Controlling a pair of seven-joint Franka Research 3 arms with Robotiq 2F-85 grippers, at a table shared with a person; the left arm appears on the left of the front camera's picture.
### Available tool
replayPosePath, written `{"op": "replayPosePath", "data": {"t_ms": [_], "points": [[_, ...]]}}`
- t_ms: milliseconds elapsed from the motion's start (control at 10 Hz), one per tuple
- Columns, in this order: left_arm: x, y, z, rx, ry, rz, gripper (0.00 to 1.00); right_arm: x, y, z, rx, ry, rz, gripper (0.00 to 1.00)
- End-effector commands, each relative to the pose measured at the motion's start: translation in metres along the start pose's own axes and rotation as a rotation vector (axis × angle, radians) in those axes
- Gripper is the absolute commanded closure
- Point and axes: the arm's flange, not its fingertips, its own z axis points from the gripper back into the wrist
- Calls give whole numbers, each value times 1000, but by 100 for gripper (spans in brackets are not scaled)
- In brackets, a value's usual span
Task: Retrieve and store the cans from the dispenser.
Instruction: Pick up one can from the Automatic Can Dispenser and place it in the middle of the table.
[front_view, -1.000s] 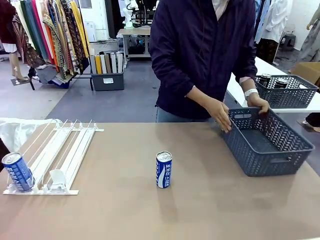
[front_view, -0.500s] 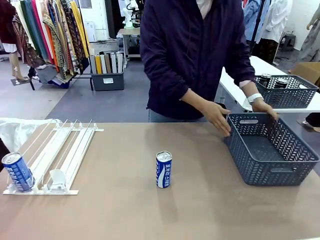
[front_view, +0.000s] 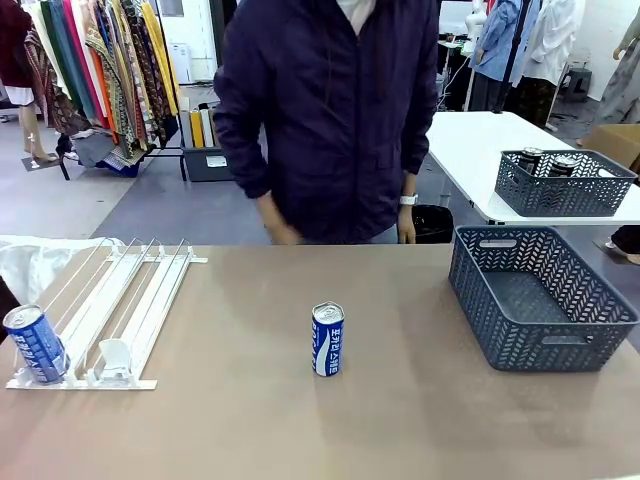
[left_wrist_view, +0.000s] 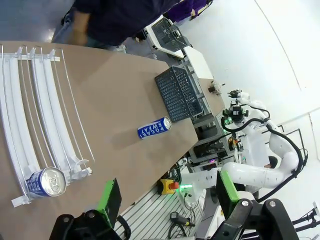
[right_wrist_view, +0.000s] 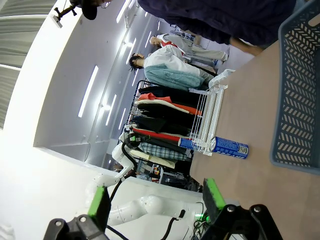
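Note:
One blue can (front_view: 327, 340) with a silver top stands upright in the middle of the brown table. A second blue can (front_view: 35, 345) rests at the front stop of the white dispenser (front_view: 140, 300) at the left. In the left wrist view that dispenser can (left_wrist_view: 45, 181) sits just ahead of my open left gripper (left_wrist_view: 167, 194), with the rack's rails (left_wrist_view: 35, 110) and the table can (left_wrist_view: 154, 128) beyond it. My right gripper (right_wrist_view: 156, 197) hangs open, holding nothing, off the table's side, looking across at the table can (right_wrist_view: 227, 147) and the dispenser (right_wrist_view: 210, 115).
A dark grey lattice basket (front_view: 480, 285) stands with nothing in it on the table's right side; its wall (right_wrist_view: 300, 100) is close in the right wrist view. The person stands at the far edge, hands down. Another basket (front_view: 565, 185) with cans sits on a white table behind.
The person has let go of the grey basket, drawn both hands back and stepped to the left. The basket stays on the right. Both cans are where they were.

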Motion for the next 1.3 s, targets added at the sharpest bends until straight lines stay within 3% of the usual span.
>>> {"op": "replayPosePath", "data": {"t_ms": [0,200,400,700,800,900,1000,1200], "points": [[0,0,0,0,0,0,0,0,3,0,6,8,8,0],[-11,-15,-25,373,141,-13,0,0,3,0,6,8,8,0],[-25,-15,-72,630,316,-67,0,0,3,0,6,8,8,0],[-33,-5,-133,892,602,-84,0,0,3,0,6,8,8,0],[-30,-7,-140,904,588,-99,0,0,3,0,6,8,8,0],[-24,-16,-141,808,553,-91,0,0,3,0,6,8,8,0],[-40,-8,-145,895,569,-106,0,0,3,0,6,8,8,0],[-40,-8,-145,895,569,-106,0,0,3,0,6,8,8,0]]}}
